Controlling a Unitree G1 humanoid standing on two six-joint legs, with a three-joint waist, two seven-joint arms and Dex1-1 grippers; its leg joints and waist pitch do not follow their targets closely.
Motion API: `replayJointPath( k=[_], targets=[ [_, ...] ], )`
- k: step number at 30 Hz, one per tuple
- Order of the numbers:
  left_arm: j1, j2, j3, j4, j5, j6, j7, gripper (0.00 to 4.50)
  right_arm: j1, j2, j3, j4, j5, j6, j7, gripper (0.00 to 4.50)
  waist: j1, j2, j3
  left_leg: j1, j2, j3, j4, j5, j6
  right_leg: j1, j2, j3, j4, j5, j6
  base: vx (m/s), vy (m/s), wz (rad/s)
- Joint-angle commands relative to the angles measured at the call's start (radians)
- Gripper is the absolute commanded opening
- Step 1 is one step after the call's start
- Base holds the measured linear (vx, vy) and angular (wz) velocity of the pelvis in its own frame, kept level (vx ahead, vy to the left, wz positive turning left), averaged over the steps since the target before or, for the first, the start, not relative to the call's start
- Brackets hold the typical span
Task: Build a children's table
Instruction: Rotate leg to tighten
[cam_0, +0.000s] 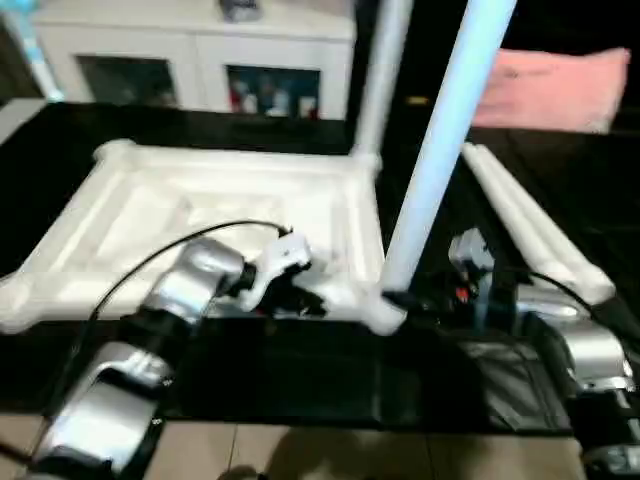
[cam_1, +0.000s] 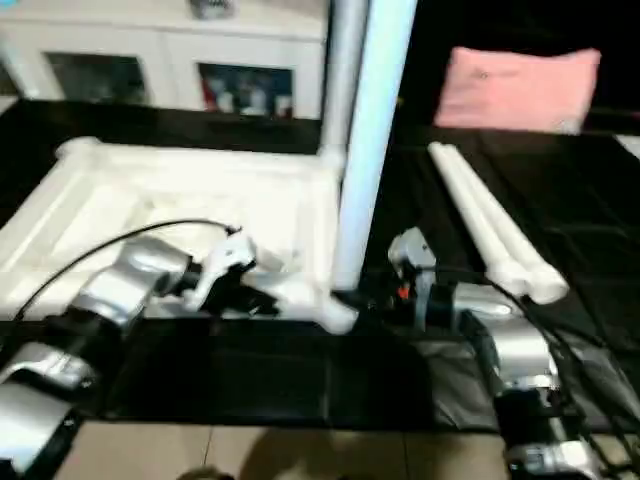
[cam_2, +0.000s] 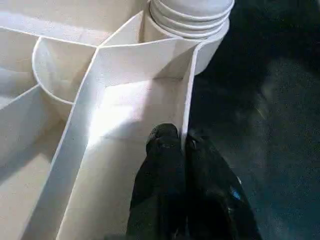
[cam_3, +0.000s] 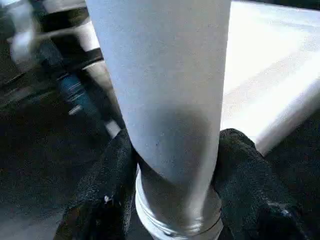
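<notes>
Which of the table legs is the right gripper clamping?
The upright leg in the tabletop's near right corner socket; the right gripper clamps its base. Two lie loose; another stands behind.

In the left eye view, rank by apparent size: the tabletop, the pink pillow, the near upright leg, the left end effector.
1. tabletop
2. near upright leg, though it stands close to the camera, so it looks bigger
3. pink pillow, far back, so its rank against the leg is unsure
4. left end effector

Tabletop (cam_0: 150, 215) upside down; two legs (cam_0: 440, 150) upright; two lying (cam_0: 535, 230).
</notes>
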Motion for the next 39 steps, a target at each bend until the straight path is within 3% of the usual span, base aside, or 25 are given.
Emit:
replayJointPath(
  k=[1,3,4,5,7,9,12,13,16,20,26,29,30,32,34,35,36,38,39],
  targets=[
    [-0.086,-0.096,0.072,0.008,-0.051,0.045,0.178,0.00,-0.017,0.133,0.084,-0.005,-0.011,0.053,-0.109,1.98,0.000,-0.007,-0.073,0.006,0.036,-0.018,-0.069,-0.214,0.023,0.052,-0.071,0.053,-0.094,-0.411,-0.115,0.000,0.000,0.00],
    [-0.101,-0.121,0.082,0.022,-0.046,0.057,0.227,0.00,-0.027,0.171,0.082,0.011,-0.031,0.062,-0.186,1.98,-0.011,-0.006,-0.073,0.007,0.032,-0.019,-0.068,-0.211,0.020,0.053,-0.071,0.050,-0.094,-0.408,-0.123,0.000,0.000,0.00],
    [-0.133,-0.174,0.108,0.061,-0.044,0.070,0.331,0.00,-0.065,0.249,0.072,0.071,-0.075,0.076,-0.344,1.98,-0.018,-0.003,-0.075,0.005,0.032,-0.017,-0.066,-0.197,0.020,0.051,-0.069,0.053,-0.091,-0.388,-0.130,0.000,0.000,0.00],
    [-0.133,-0.174,0.108,0.061,-0.044,0.070,0.331,0.00,-0.065,0.249,0.072,0.071,-0.075,0.076,-0.344,1.98,-0.018,-0.003,-0.075,0.005,0.032,-0.017,-0.066,-0.197,0.020,0.051,-0.069,0.053,-0.091,-0.388,-0.130,0.000,0.000,0.00],
    [-0.168,-0.227,0.130,0.108,-0.039,0.056,0.436,0.00,-0.144,0.334,0.047,0.177,-0.136,0.055,-0.546,1.98,-0.027,0.000,-0.076,0.006,0.032,-0.018,-0.067,-0.189,0.021,0.050,-0.068,0.053,-0.088,-0.347,-0.151,0.000,0.000,0.00],
    [-0.174,-0.242,0.135,0.112,-0.040,0.054,0.450,0.00,-0.175,0.355,0.036,0.207,-0.146,0.044,-0.597,1.98,-0.030,-0.001,-0.077,0.005,0.031,-0.017,-0.067,-0.189,0.024,0.054,-0.067,0.053,-0.086,-0.331,-0.156,0.000,0.000,0.00],
    [-0.173,-0.240,0.124,0.108,-0.031,0.033,0.437,0.00,-0.186,0.366,0.018,0.214,-0.157,0.035,-0.629,1.98,-0.025,-0.001,-0.079,0.002,0.034,-0.015,-0.067,-0.148,0.056,0.059,-0.069,0.059,-0.077,-0.245,-0.169,0.000,0.000,0.00],
    [-0.174,-0.238,0.118,0.109,-0.025,0.022,0.435,0.00,-0.188,0.371,0.010,0.215,-0.160,0.033,-0.641,2.32,-0.025,-0.001,-0.080,0.002,0.034,-0.015,-0.067,-0.143,0.060,0.060,-0.068,0.059,-0.075,-0.230,-0.174,0.000,0.000,0.00],
    [-0.168,-0.228,0.105,0.116,-0.012,-0.018,0.421,0.00,-0.185,0.362,0.010,0.223,-0.193,-0.008,-0.668,2.67,-0.027,-0.003,-0.077,0.004,0.034,-0.013,-0.068,-0.164,0.063,0.059,-0.070,0.058,-0.081,-0.255,-0.172,0.000,0.000,0.00],
    [-0.145,-0.188,0.056,0.120,0.041,-0.128,0.400,0.00,-0.148,0.345,-0.027,0.175,-0.154,-0.017,-0.662,3.09,-0.025,-0.002,-0.074,0.007,0.037,-0.016,-0.072,-0.192,0.054,0.057,-0.070,0.059,-0.087,-0.309,-0.148,0.000,0.000,0.00],
    [-0.142,-0.175,0.056,0.130,0.050,-0.157,0.397,0.00,-0.104,0.326,-0.038,0.129,-0.150,-0.019,-0.645,3.53,-0.020,0.000,-0.076,0.007,0.039,-0.014,-0.072,-0.180,0.053,0.058,-0.072,0.063,-0.079,-0.252,-0.167,0.000,0.000,0.00],
    [-0.137,-0.161,0.053,0.154,0.057,-0.205,0.396,0.00,-0.060,0.265,0.017,0.111,-0.223,-0.091,-0.623,3.78,-0.019,0.002,-0.075,0.003,0.036,-0.013,-0.071,-0.179,0.049,0.059,-0.071,0.062,-0.081,-0.249,-0.164,0.000,0.000,0.00],
    [-0.134,-0.158,0.052,0.158,0.059,-0.219,0.398,0.00,-0.048,0.253,0.026,0.101,-0.221,-0.091,-0.598,3.97,-0.019,-0.005,-0.075,0.002,0.035,-0.014,-0.071,-0.184,0.053,0.062,-0.070,0.061,-0.081,-0.255,-0.162,0.000,0.000,0.00],
    [-0.128,-0.156,0.049,0.165,0.068,-0.261,0.414,0.00,-0.032,0.260,-0.012,0.086,-0.187,-0.080,-0.607,4.03,-0.018,-0.009,-0.074,0.002,0.035,-0.013,-0.071,-0.190,0.063,0.061,-0.073,0.062,-0.084,-0.286,-0.151,0.000,0.000,0.00],
    [-0.125,-0.164,0.072,0.169,0.051,-0.287,0.428,0.00,-0.014,0.250,-0.028,0.070,-0.179,-0.079,-0.607,4.33,-0.017,-0.022,-0.072,0.004,0.037,-0.013,-0.071,-0.193,0.066,0.058,-0.074,0.060,-0.087,-0.324,-0.141,0.000,0.000,0.00],
    [-0.123,-0.167,0.083,0.159,0.038,-0.304,0.420,0.27,-0.006,0.246,-0.030,0.065,-0.172,-0.088,-0.596,4.41,-0.013,-0.013,-0.072,0.006,0.039,-0.014,-0.071,-0.189,0.064,0.056,-0.076,0.061,-0.088,-0.339,-0.138,0.000,0.000,0.00],
    [-0.122,-0.171,0.101,0.141,0.017,-0.294,0.411,0.44,0.002,0.245,-0.036,0.062,-0.165,-0.100,-0.589,4.47,-0.011,-0.023,-0.072,0.004,0.041,-0.012,-0.071,-0.182,0.065,0.055,-0.076,0.061,-0.087,-0.331,-0.140,0.000,0.000,0.00],
    [-0.121,-0.172,0.117,0.114,-0.007,-0.281,0.392,0.58,0.008,0.252,-0.051,0.057,-0.148,-0.108,-0.588,4.49,-0.007,-0.023,-0.074,0.003,0.042,-0.013,-0.071,-0.170,0.068,0.055,-0.078,0.062,-0.083,-0.310,-0.148,0.000,0.000,0.00],
    [-0.117,-0.167,0.127,0.086,-0.025,-0.276,0.375,0.58,0.016,0.255,-0.057,0.055,-0.126,-0.123,-0.579,4.49,-0.001,-0.022,-0.074,0.006,0.051,-0.015,-0.074,-0.164,0.060,0.053,-0.084,0.064,-0.075,-0.273,-0.172,0.000,0.000,0.00]
  ],
)
